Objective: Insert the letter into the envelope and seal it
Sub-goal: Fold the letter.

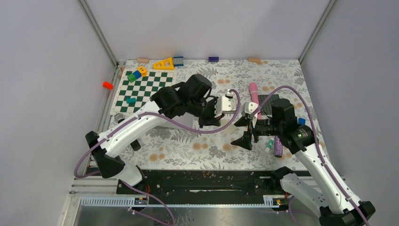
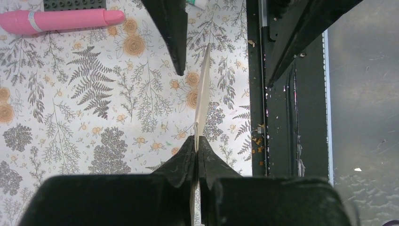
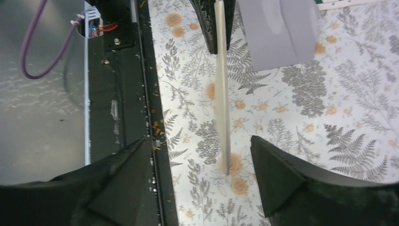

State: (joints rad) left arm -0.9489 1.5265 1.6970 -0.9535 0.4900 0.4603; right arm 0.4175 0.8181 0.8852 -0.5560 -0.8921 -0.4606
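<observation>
My left gripper [image 1: 217, 121] is shut on a thin, pale cream paper sheet [image 2: 203, 89], held on edge above the table. Seen edge-on, I cannot tell whether it is the letter or the envelope. The sheet's free end [image 3: 221, 94] reaches between the fingers of my right gripper [image 3: 200, 141], which is open and not touching it. In the top view the right gripper [image 1: 242, 132] faces the left one at mid-table. A flat grey-lavender shape lies on the table, partly hidden under my left arm; I cannot tell what it is.
A pink cylinder [image 1: 254, 96] and a dark grey studded plate [image 1: 270, 106] lie just behind the grippers. A green checkerboard [image 1: 141, 92] with small blocks is at the back left. A purple marker [image 1: 277, 147] lies by the right arm. A black rail [image 1: 202, 181] runs along the near edge.
</observation>
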